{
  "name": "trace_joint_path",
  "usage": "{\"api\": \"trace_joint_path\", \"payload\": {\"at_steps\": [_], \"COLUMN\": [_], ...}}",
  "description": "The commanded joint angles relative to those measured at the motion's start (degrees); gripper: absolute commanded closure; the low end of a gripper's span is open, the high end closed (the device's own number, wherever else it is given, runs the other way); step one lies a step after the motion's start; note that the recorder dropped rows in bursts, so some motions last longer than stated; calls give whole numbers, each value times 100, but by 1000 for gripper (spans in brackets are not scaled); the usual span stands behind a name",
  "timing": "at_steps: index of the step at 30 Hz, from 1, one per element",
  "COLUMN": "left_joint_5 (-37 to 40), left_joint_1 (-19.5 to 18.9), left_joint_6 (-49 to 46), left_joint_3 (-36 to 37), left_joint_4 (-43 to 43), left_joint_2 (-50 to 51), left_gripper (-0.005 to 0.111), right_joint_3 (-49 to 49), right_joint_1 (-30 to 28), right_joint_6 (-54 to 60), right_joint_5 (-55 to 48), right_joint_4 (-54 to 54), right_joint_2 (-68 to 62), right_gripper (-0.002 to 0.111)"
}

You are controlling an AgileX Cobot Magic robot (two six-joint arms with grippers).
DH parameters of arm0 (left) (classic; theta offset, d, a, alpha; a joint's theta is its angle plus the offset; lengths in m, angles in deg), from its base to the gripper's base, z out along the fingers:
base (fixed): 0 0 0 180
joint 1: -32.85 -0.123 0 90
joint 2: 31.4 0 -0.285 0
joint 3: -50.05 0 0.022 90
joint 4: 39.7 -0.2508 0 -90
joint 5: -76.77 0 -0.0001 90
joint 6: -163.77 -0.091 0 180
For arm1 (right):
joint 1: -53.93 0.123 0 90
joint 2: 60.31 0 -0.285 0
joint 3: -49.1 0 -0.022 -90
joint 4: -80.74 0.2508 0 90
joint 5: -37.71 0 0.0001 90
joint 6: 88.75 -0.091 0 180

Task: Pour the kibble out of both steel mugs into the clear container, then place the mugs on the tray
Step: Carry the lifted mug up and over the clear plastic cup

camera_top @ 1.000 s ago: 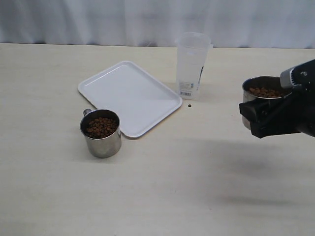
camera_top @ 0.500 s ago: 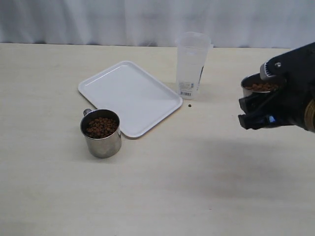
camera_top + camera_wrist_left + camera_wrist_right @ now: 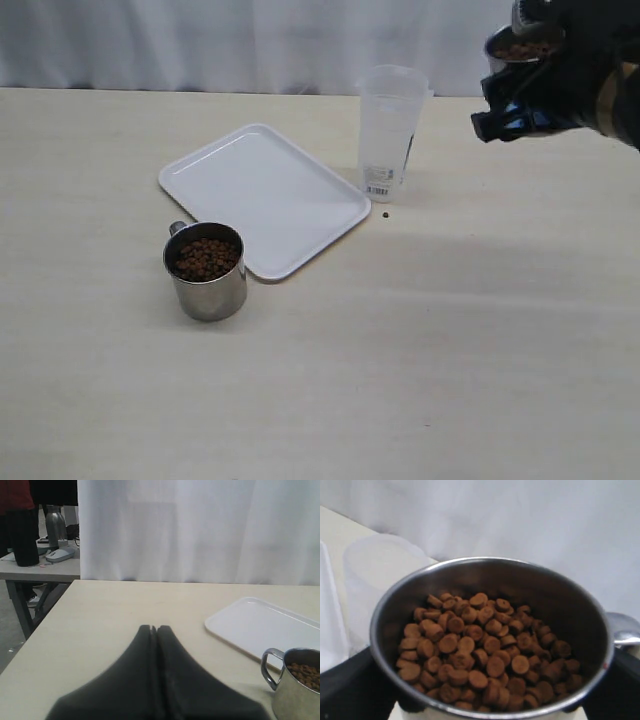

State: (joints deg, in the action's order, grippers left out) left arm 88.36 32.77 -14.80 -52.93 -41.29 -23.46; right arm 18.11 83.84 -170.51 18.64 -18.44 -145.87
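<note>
Tabletop scene, ordered from the near edge of the table (image 3: pixel 400 380) to the far edge. The left gripper (image 3: pixel 155 630), visible only through its own wrist camera, is held well above the table with its jaws pressed together and nothing between them. The standing mug (image 3: pixel 207 285) rests left of centre, upright, its handle turned toward the far left, filled nearly to the rim with kibble (image 3: pixel 206 258). Just behind it lies the tray (image 3: pixel 260 190), white, flat and set askew to the table edges, its near corner just beside the mug; whether the two touch cannot be told. A stray pellet (image 3: pixel 386 214) sits on the bare table between the tray's right corner and the base of the clear container (image 3: pixel 388 130), which stands upright near the far edge with its label low on the wall. Toward the far right, the right gripper (image 3: pixel 510 105) is clamped on the held mug (image 3: pixel 520 45), which is upright, carries kibble, and sits higher than the container's rim and to its right. A pale curtain (image 3: pixel 200 40) closes the background.
</note>
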Motion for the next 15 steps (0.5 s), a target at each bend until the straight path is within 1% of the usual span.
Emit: {"api": "trace_joint_path", "payload": {"at_steps": [1, 3, 9, 15], "left_joint_5": [-34, -34, -34, -34], "left_joint_1": [-17, -17, -17, -17], "left_joint_6": [20, 20, 20, 20], "left_joint_3": [20, 20, 20, 20], "left_joint_4": [-56, -56, -56, -56], "left_joint_2": [-15, -15, -15, -15], "left_gripper": [107, 107, 107, 107], "right_joint_3": [698, 955, 1657, 2181], "right_joint_1": [-61, -61, -61, -61], "right_joint_6": [738, 1195, 1944, 2058], "right_joint_5": [-349, -440, -353, -338], "right_joint_4": [-76, -76, -76, -76], "right_joint_2": [-673, -987, -1831, -2252], "right_gripper": [104, 104, 104, 104]}}
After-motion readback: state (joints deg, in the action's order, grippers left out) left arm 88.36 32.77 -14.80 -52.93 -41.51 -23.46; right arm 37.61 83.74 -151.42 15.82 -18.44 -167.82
